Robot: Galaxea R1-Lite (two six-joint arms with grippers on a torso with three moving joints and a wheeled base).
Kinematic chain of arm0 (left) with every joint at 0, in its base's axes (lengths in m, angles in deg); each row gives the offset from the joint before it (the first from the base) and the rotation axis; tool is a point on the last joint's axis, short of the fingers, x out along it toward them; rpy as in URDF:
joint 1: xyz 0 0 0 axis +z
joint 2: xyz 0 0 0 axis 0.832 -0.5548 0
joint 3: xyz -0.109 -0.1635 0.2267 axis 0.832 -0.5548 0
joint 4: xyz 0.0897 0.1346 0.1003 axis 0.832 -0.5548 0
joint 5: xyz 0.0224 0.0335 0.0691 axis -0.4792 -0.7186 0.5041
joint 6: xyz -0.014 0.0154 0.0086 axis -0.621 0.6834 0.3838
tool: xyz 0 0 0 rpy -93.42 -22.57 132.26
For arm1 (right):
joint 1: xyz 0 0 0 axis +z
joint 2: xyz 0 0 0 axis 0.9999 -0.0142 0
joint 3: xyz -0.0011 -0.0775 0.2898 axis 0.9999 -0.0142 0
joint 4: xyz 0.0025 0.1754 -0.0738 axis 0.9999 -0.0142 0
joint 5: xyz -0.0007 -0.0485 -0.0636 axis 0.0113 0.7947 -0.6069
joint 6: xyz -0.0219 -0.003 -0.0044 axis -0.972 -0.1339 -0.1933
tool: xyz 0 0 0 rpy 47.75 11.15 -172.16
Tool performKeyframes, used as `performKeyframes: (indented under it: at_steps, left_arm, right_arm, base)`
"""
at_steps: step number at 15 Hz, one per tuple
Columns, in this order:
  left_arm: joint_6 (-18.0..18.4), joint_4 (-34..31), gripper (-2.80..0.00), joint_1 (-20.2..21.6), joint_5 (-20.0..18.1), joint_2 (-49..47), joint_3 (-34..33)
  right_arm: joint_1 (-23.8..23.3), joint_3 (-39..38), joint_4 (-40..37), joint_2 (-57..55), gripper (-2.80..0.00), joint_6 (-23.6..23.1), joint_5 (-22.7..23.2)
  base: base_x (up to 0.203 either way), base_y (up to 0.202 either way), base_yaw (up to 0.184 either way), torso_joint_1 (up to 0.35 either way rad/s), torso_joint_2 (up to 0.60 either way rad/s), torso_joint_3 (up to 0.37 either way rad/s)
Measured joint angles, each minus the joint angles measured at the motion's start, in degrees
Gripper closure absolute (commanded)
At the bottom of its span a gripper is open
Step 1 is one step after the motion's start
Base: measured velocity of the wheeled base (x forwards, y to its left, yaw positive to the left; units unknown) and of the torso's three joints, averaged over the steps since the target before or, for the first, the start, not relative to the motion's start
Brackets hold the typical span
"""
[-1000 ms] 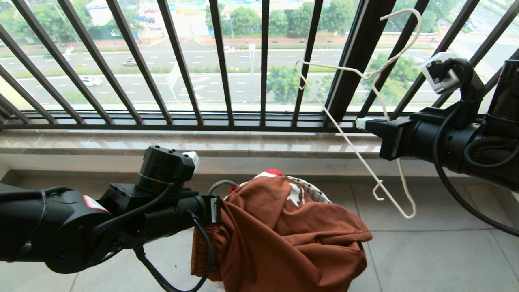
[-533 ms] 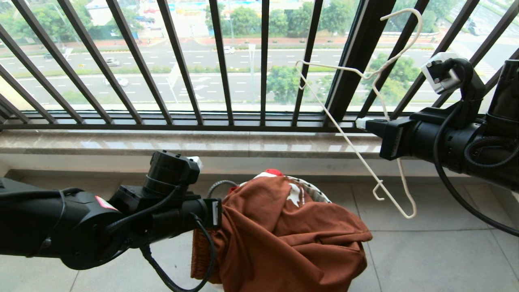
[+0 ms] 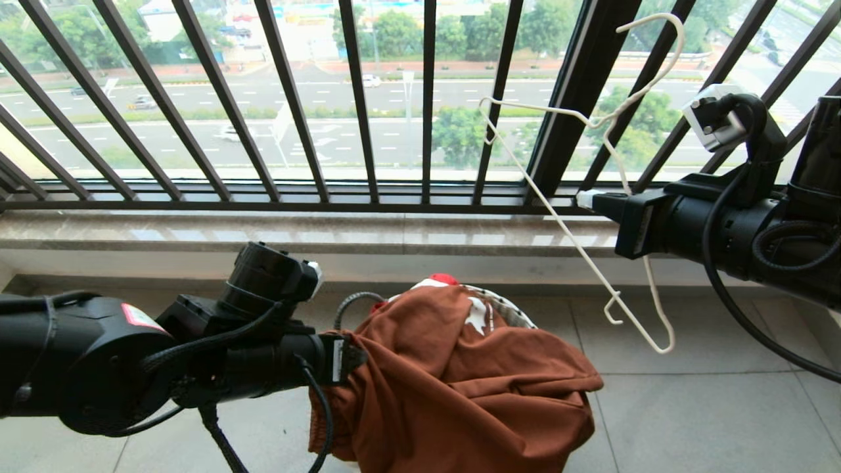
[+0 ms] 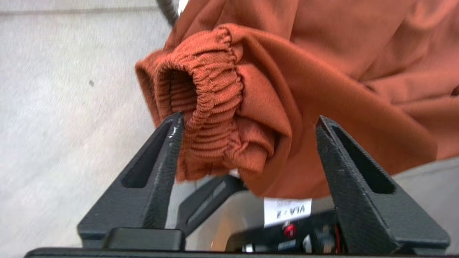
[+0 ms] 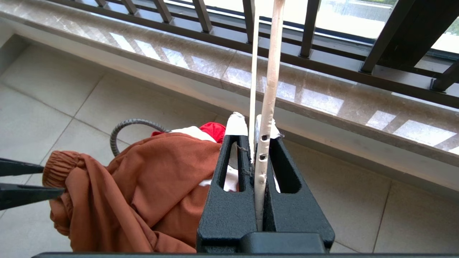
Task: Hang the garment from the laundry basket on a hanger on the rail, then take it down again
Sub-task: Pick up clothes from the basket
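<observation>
Your left pincer (image 4: 247, 125) stands wide open with the gathered elastic waistband of the rust-brown soft-fabric shorts (image 3: 460, 381) bunched between its two black fingers (image 4: 157, 168): the fabric touches one finger and hangs clear of the other, so nothing is clamped. The shorts lie heaped over the small round laundry basket with the white rim (image 3: 351, 301) on the tiled floor (image 3: 690, 420), and the waistband fold juts out from the heap straight toward this pincer, its rolled edge running across the gap between the fingers. That makes the left arm the nearer one by far; to my eye, closing on that fold is all it needs. Your right pincer (image 5: 255, 143) is shut on the thin cream-white wire hanger (image 3: 578, 217), held up and off to the right of the basket in front of the black balcony railing (image 3: 355, 98), well apart from the shorts. The hanger's long side slants down toward the floor with the hook uppermost. No hanging rail is in view.
</observation>
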State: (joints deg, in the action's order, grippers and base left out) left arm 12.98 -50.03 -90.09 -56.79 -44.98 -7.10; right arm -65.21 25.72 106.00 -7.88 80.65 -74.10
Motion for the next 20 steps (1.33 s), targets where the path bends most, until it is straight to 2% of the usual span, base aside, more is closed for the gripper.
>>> performKeyframes:
  at_steps: [2, 4, 9, 10, 13, 14, 15, 20]
  left_arm:
    - [0.07, -7.27, -2.8, -0.18, -1.79, 0.86, 2.24]
    - [1.17, -11.16, -2.8, -0.18, -1.97, 1.59, 3.0]
    - [9.71, -21.09, -2.8, 1.66, -1.79, 7.15, 5.1]
    - [12.04, -22.25, 0.0, 1.98, -1.7, 8.05, 5.34]
    - [15.84, -22.73, 0.0, 2.92, -0.46, 9.43, 7.04]
    - [17.63, -22.9, 0.0, 3.57, -0.38, 9.5, 7.34]
    - [20.88, -22.89, 0.0, 4.91, -0.41, 9.5, 7.53]
    - [45.84, -22.11, 0.0, 14.55, -2.28, 9.32, 7.78]
  right_arm:
    - [0.0, 0.0, -0.01, 0.0, 0.0, 0.0, 0.0]
    - [0.0, 0.0, -0.01, 0.0, 0.0, 0.0, 0.0]
    - [0.0, 0.0, -0.01, 0.0, 0.0, 0.0, 0.02]
    - [0.0, 0.0, 0.0, 0.0, 0.0, 0.0, 0.0]
    - [0.0, 0.0, -0.01, 0.0, 0.0, 0.0, 0.0]
    - [0.0, 0.0, 0.0, 0.0, 0.0, 0.0, 0.02]
    - [0.0, 0.0, 0.0, 0.0, 0.0, 0.0, 0.0]
    - [0.0, -0.06, -0.08, -0.29, 0.0, -0.02, -0.01]
  base:
    - [0.0, 0.0, 0.0, 0.0, 0.0, 0.0]
    - [0.0, 0.0, 0.0, 0.0, 0.0, 0.0]
    - [0.0, 0.0, 0.0, 0.0, 0.0, 0.0]
    - [0.0, 0.0, 0.0, 0.0, 0.0, 0.0]
    - [0.0, 0.0, 0.0, 0.0, 0.0, 0.0]
    - [0.0, 0.0, 0.0, 0.0, 0.0, 0.0]
    - [0.0, 0.0, 0.0, 0.0, 0.0, 0.0]
    - [0.0, 0.0, 0.0, 0.0, 0.0, 0.0]
